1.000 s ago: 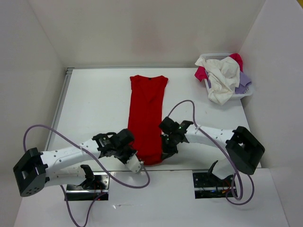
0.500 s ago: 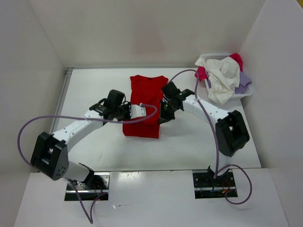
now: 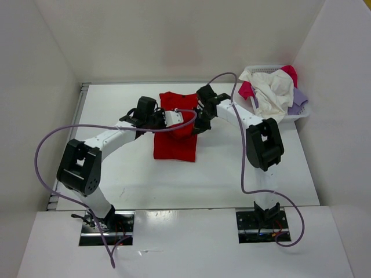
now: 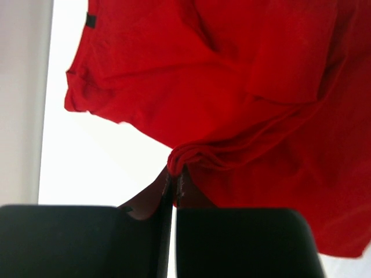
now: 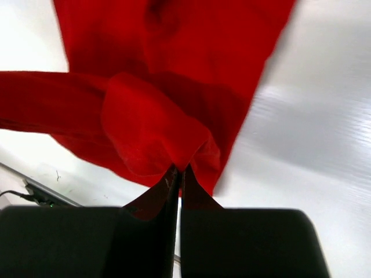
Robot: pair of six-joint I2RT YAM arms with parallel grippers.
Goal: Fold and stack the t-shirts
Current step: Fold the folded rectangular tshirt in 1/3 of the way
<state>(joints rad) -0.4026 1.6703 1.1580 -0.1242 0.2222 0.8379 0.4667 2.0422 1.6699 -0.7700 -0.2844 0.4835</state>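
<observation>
The red t-shirt (image 3: 174, 147) lies at the middle of the table, its near half lifted and doubled back over its far half. My left gripper (image 3: 181, 119) is shut on a bunched bit of the red hem (image 4: 191, 156), its jaws pressed together. On the other side, my right gripper (image 3: 197, 126) is shut on a pinched fold of the same shirt (image 5: 156, 127). Both hold the cloth above the shirt's far part, near the collar. The off-white t-shirt (image 3: 272, 95), the pinkish red one (image 3: 246, 90) and the lavender one (image 3: 298, 101) are heaped in the basket.
The white mesh basket (image 3: 302, 113) stands at the back right corner, close to the right wall. White walls enclose the table at the back and both sides. A metal strip (image 3: 72, 124) runs along the left edge. Purple cables loop over both arms.
Both grippers have carried the shirt's near hem from the table's front away toward the collar. The long flat shirt is now doubled over and about half as long.
</observation>
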